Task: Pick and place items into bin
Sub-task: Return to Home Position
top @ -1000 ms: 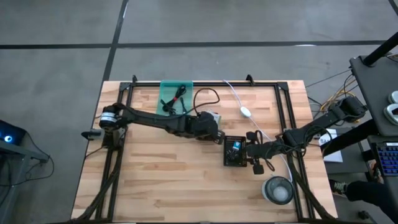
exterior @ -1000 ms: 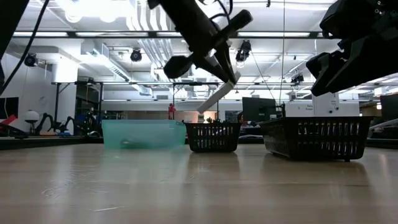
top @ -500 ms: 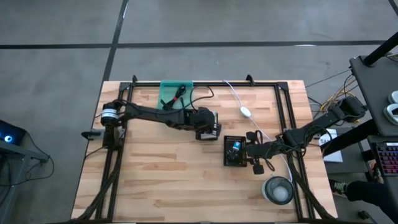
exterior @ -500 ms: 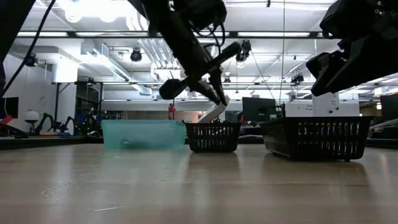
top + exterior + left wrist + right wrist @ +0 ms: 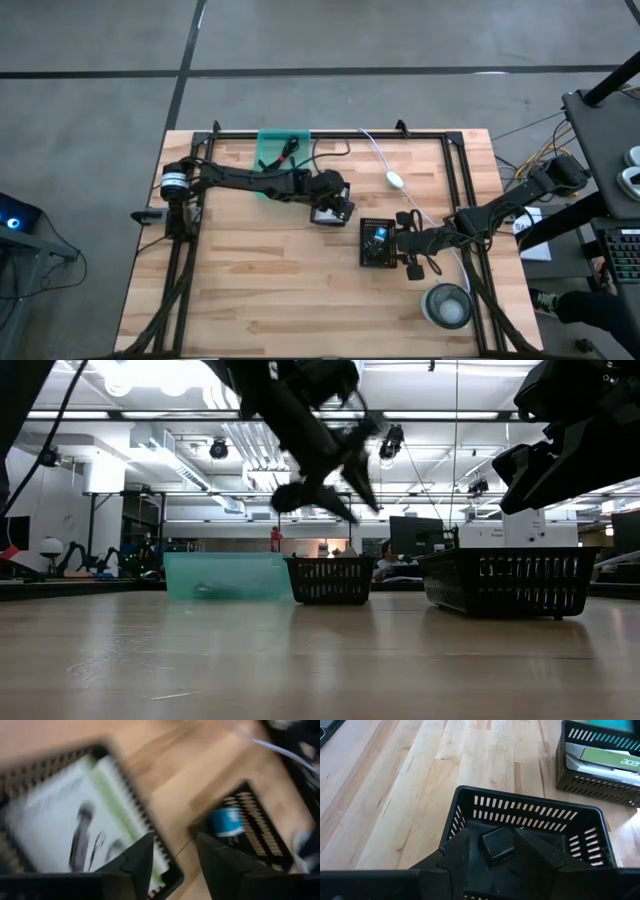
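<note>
Left claw [image 5: 174, 841] - fingers apart, nothing between them - hangs just above a black basket [image 5: 331, 214] near the middle of the desk [image 5: 260, 290]. White packets [image 5: 60, 827] lie flat inside that basket, one showing a green band. Behind it, at the desk's far edge, the green bin [image 5: 268, 142] holds a red-and-black coiled cable [image 5: 287, 152]. Right claw [image 5: 493, 836] waits over a second black basket [image 5: 470, 805], just right of the first, fingers spread, gripping nothing. A small black block [image 5: 496, 845] lies on that basket's floor - in the high view something blue [image 5: 379, 238] shows there too.
</note>
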Motion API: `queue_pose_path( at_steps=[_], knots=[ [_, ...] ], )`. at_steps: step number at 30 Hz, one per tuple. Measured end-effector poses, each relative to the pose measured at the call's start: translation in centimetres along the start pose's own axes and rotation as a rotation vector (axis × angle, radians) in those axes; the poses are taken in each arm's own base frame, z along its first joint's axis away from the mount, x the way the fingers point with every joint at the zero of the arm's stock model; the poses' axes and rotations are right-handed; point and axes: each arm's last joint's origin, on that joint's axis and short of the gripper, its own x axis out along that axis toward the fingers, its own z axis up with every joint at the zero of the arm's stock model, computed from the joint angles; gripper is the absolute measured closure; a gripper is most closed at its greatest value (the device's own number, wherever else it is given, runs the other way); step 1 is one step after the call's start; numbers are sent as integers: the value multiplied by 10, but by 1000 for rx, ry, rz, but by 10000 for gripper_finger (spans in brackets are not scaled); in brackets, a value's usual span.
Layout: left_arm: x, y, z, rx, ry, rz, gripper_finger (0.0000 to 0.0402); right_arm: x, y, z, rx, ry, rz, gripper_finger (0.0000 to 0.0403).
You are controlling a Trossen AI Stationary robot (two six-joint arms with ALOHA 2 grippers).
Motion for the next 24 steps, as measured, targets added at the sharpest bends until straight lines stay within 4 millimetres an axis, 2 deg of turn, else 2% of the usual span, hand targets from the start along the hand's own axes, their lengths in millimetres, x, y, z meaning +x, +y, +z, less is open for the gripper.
queue_pose_path(
  at_steps=[3,6,8,12,15,19,24],
  knots=[
    [-23,-12,10,289,-81,-34,251,0,0,1,16,-12,-4,264],
    [-49,-23,7,508,-261,35,251,-1,3,6,101,-57,36,264],
    [-63,-23,0,608,-348,114,261,-5,8,12,122,-118,113,264],
    [-98,-14,-4,705,-497,48,294,-20,8,28,66,-283,120,264],
    [-123,4,-16,762,-544,-46,331,-35,2,34,13,-378,19,264],
    [-143,36,-52,925,-593,-157,386,-57,-8,34,-50,-486,-108,264],
    [-161,82,-93,1010,-724,-265,393,-82,-23,23,-68,-593,-287,264]
  ],
)
